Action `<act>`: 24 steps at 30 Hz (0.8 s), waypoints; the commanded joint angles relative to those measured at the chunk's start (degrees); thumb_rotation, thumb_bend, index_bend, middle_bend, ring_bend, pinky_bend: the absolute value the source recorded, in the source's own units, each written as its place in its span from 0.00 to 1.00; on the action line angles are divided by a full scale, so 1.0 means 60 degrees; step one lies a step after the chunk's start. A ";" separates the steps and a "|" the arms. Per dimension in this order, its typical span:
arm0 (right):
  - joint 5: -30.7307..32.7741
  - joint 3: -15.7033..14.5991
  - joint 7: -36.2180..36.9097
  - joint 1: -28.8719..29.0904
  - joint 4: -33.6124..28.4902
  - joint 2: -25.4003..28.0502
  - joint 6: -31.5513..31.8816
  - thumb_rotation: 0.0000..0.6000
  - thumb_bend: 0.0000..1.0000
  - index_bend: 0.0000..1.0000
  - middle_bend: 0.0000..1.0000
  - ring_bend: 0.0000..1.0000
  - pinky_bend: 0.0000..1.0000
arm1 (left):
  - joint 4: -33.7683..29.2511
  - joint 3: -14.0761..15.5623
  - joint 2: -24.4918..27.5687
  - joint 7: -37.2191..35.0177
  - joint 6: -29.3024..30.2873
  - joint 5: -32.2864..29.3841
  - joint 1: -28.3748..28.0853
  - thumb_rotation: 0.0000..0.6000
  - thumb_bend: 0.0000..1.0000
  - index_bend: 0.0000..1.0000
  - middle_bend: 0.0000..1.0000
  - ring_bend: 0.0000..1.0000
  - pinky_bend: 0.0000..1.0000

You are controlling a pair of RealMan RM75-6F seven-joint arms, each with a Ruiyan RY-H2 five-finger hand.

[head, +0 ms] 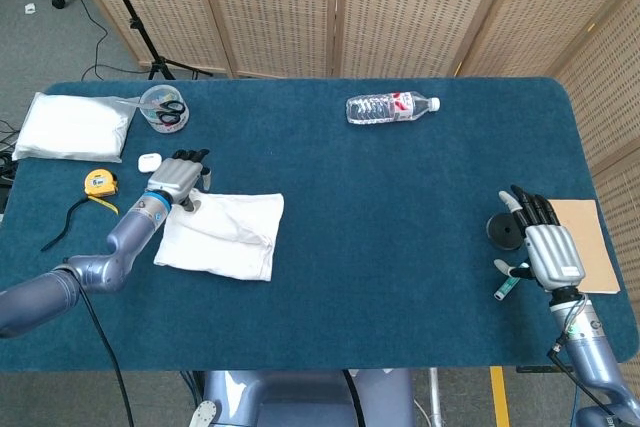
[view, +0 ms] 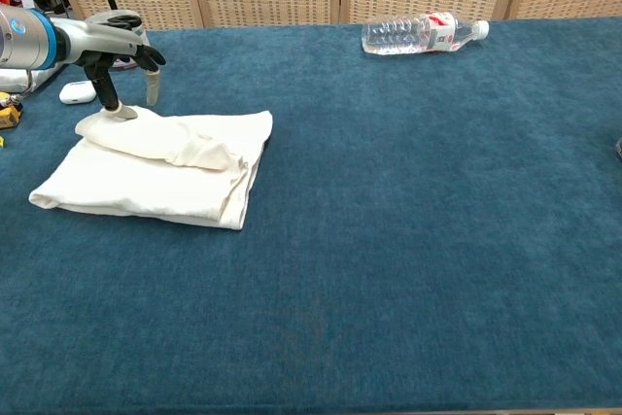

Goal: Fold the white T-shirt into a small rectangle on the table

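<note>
Bright, even light; soft shadows; sharp.

My left hand (view: 115, 41) over folded white T-shirt (view: 155, 167), thumb touching far-left corner; water bottle (view: 420, 32) far side.

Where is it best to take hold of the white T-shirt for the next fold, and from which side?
Probably the raised, rolled ridge along the far left of the white T-shirt, from above on the left: it stands proud of the flat layers, so fingers can close on it. The left robot hand already touches that corner.
</note>
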 commanded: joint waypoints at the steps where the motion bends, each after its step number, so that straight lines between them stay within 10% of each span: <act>1: 0.0001 0.0000 0.0005 0.0002 0.0003 -0.0002 -0.0005 1.00 0.00 0.00 0.00 0.00 0.00 | -0.0066 0.0037 -0.0008 -0.0037 0.0045 0.0004 0.0043 1.00 0.33 0.50 0.00 0.00 0.00; 24: -0.0015 -0.0020 -0.0033 -0.0003 -0.0006 -0.0013 -0.0007 1.00 0.00 0.00 0.00 0.00 0.00 | 0.0474 0.0118 -0.0423 0.0061 0.0235 -0.0033 0.0064 1.00 0.48 0.60 0.00 0.00 0.00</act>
